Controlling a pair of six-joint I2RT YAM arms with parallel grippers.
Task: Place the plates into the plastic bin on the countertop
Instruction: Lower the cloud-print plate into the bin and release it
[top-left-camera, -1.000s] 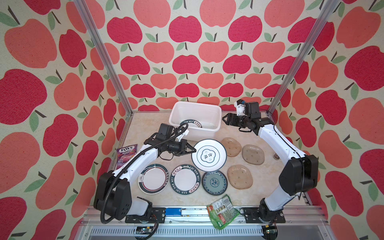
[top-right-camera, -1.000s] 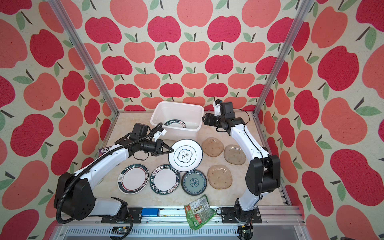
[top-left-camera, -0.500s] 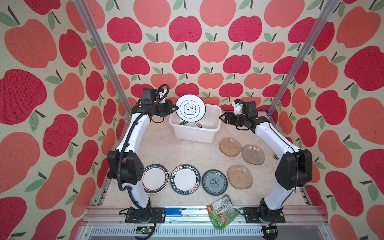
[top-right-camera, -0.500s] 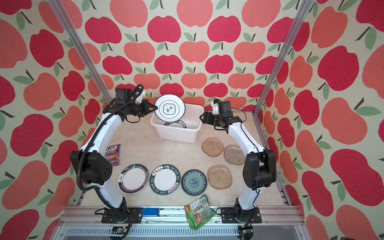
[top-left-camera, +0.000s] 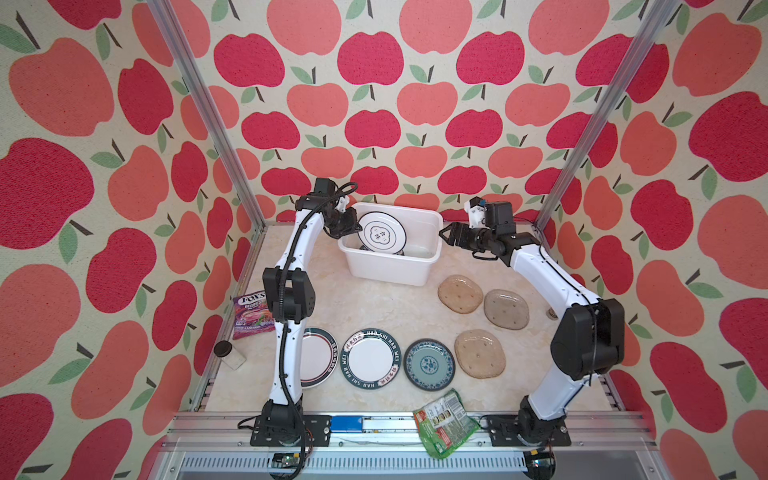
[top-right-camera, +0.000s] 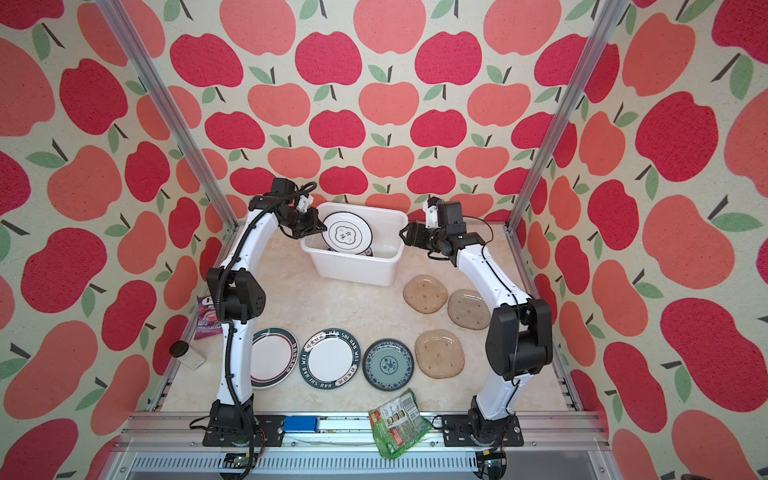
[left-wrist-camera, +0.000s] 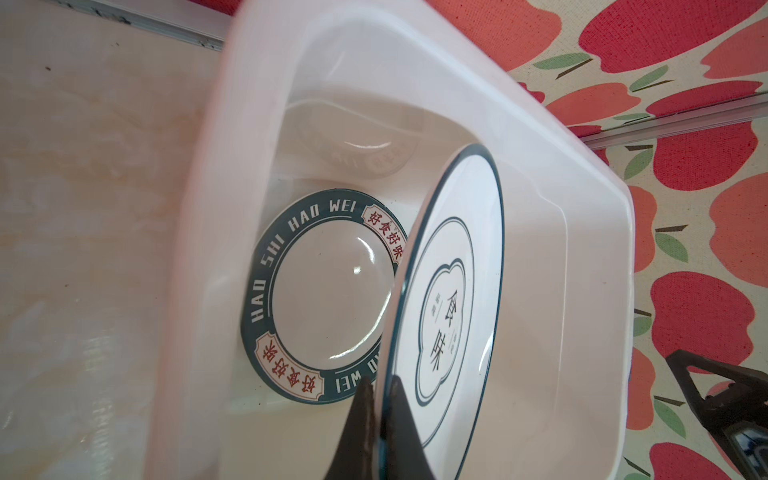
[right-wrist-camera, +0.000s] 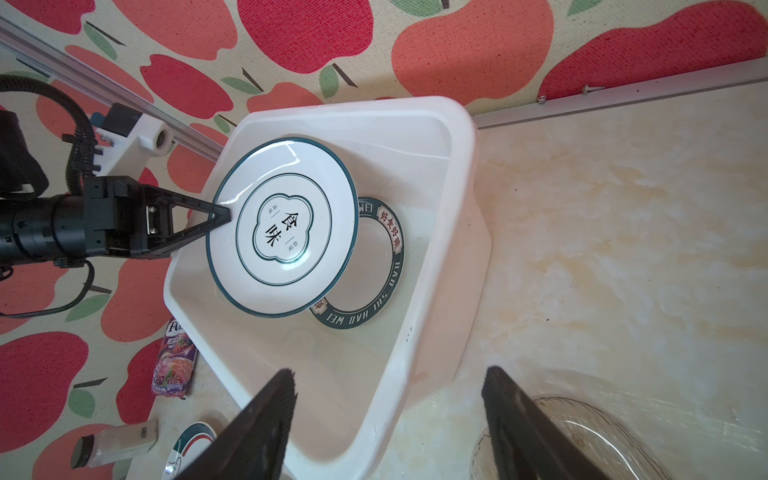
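Note:
My left gripper (top-left-camera: 358, 227) (left-wrist-camera: 380, 384) is shut on the rim of a white plate (top-left-camera: 381, 232) (left-wrist-camera: 449, 299) with a teal ring. It holds the plate tilted on edge inside the plastic bin (top-left-camera: 388, 270) (top-right-camera: 353, 266). Flat on the bin's floor lies a dark-rimmed lettered plate (left-wrist-camera: 328, 291) (right-wrist-camera: 374, 282). Open, my right gripper (top-left-camera: 444, 237) (right-wrist-camera: 388, 374) straddles the bin's right corner rim. On the countertop (top-left-camera: 374, 307) lie three round plates (top-left-camera: 371, 358) in a front row and three amber glass plates (top-left-camera: 460, 293).
A green snack packet (top-left-camera: 444, 422) overhangs the front rail. A purple candy bag (top-left-camera: 249, 309) and a small black-capped bottle (top-left-camera: 229, 354) lie along the left edge. The left arm covers part of the leftmost round plate (top-left-camera: 322, 357).
My left arm carried the white plate from the middle of the countertop up to the back, and it now sits lower, inside the bin. The right gripper has barely moved.

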